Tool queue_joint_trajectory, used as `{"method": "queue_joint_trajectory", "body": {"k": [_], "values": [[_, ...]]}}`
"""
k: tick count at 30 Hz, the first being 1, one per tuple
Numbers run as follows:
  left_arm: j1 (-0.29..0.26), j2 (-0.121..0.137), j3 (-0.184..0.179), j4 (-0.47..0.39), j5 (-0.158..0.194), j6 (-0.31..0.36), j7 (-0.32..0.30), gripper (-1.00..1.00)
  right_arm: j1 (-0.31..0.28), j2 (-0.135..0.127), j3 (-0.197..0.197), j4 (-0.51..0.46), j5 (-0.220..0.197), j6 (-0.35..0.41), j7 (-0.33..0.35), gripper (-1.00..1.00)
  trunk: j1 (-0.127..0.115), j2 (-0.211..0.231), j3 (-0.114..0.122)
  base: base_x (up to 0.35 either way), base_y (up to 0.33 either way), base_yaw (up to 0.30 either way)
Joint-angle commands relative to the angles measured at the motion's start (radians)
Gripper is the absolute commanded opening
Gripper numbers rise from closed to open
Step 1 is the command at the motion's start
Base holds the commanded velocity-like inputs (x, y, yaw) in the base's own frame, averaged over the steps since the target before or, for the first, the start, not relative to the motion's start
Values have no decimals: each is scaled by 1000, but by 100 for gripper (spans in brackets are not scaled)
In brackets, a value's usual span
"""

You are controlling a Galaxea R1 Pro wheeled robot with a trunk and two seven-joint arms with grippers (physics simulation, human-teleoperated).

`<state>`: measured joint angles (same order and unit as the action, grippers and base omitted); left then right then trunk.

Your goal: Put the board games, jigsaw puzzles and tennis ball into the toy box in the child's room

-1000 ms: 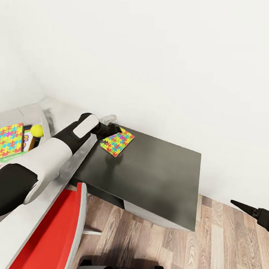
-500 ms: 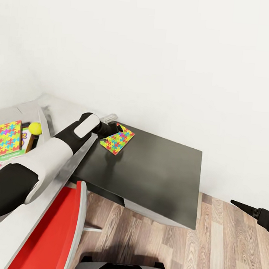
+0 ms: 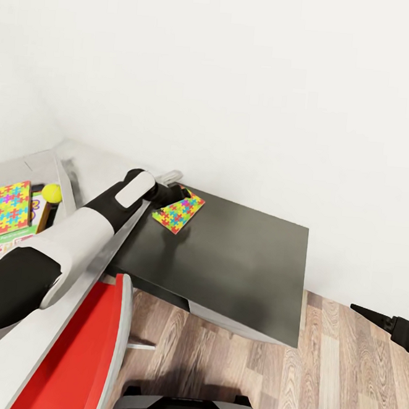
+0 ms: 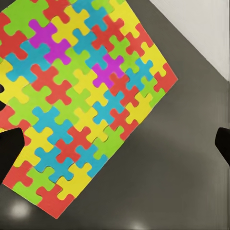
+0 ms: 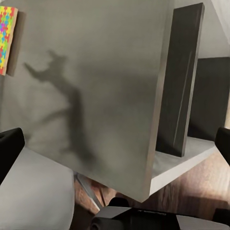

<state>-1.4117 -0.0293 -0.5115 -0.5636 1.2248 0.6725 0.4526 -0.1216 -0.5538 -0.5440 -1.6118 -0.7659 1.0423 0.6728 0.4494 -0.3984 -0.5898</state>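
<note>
A multicoloured jigsaw puzzle (image 3: 179,211) lies flat on the dark table (image 3: 236,263), near its back left corner. My left gripper (image 3: 179,194) hovers over the puzzle's rear edge. In the left wrist view the puzzle (image 4: 81,100) spreads wide under the open left gripper (image 4: 115,143), one dark fingertip (image 4: 9,151) overlapping its edge. At the far left stands the toy box (image 3: 63,176). It holds another jigsaw puzzle (image 3: 2,208), the yellow tennis ball (image 3: 52,192) and board game boxes (image 3: 2,246). My right gripper (image 3: 377,319) hangs open low at the right, over the floor.
A red chair (image 3: 86,355) stands in front of the white desk that carries the toy box. A white wall runs behind the table. Wooden floor (image 3: 227,368) lies in front. The right wrist view looks at the table's dark top and a shelf.
The whole head view has shifted slightly, so the camera moved. My left gripper has crept a little farther over the puzzle's rear corner. The right gripper has stayed put.
</note>
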Motion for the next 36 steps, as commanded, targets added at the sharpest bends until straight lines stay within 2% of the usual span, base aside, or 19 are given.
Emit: {"method": "queue_joint_trajectory", "body": {"k": [1,15,36], "values": [[-1,1,-4,-1,10,0,9,100,-1,0,-1,0,5,5,7,100,1,-2,-2,0,0,0],[-42,-10,-4,-2,9,-3,9,100,0,0,-3,-1,5,5,7,100,1,-2,-12,0,0,0],[-53,-10,-4,-2,0,-34,9,100,0,1,-1,-2,5,5,10,100,1,-2,-44,0,0,0]]}}
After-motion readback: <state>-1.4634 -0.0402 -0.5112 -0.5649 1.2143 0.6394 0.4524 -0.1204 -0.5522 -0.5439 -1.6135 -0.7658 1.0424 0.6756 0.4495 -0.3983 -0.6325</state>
